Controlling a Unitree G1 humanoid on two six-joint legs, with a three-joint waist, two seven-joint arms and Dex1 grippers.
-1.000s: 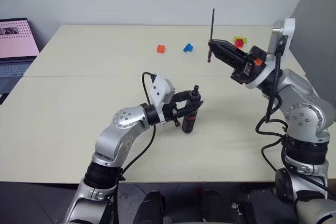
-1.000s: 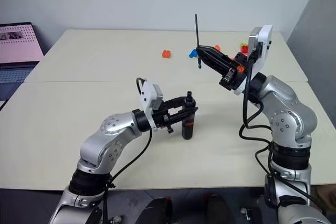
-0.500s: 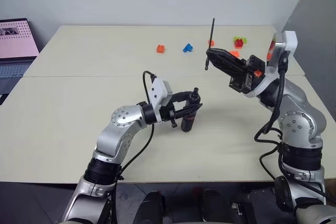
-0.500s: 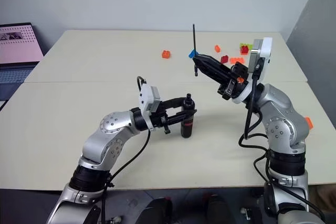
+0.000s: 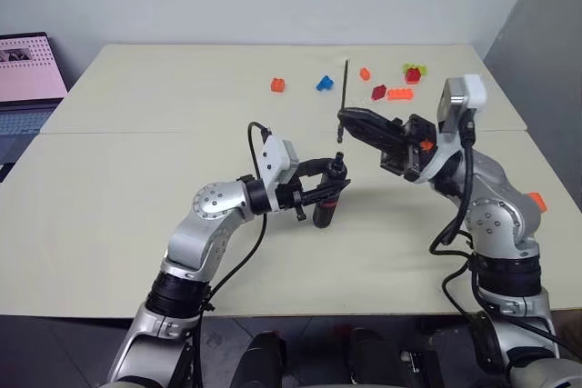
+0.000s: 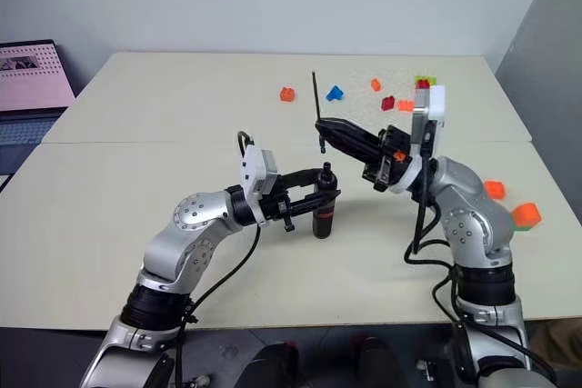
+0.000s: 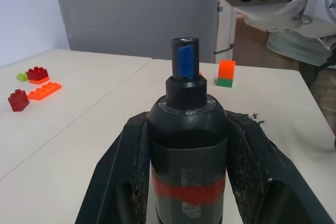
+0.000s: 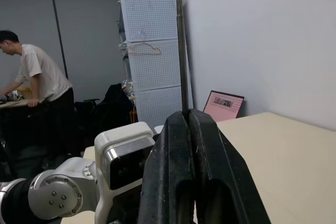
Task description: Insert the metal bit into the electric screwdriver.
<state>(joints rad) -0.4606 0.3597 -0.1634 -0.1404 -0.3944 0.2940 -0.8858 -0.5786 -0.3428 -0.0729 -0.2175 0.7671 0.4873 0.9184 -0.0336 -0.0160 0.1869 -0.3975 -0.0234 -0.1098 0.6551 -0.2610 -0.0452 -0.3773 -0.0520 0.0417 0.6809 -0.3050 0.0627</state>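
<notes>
Standing upright on the cream table (image 5: 109, 215), the electric screwdriver (image 5: 328, 204) is clamped between the two black fingers of the left gripper (image 5: 329, 184), which reaches in level from the 9 o'clock side. The fingers press against the tool's body on either flank, above its red band; its narrowed tip points straight up, and the left wrist view shows a blue patch on that tip.

At about 1 o'clock from the screwdriver, and higher, the right gripper (image 5: 344, 117) has its fingers pinched together on the metal bit (image 5: 344, 88) — the thin dark rod stands almost vertical, most of its length rising above the fingertips and a short end poking out below. That lower end hangs near the screwdriver's tip, apart from it and slightly off to the 1 o'clock side.

Coloured toy bricks (image 5: 387, 94) are scattered at the table's far side, around 12 to 1 o'clock, with more near its right edge. A laptop (image 5: 25, 79) sits off the table's far left corner — its screen shows pink.
</notes>
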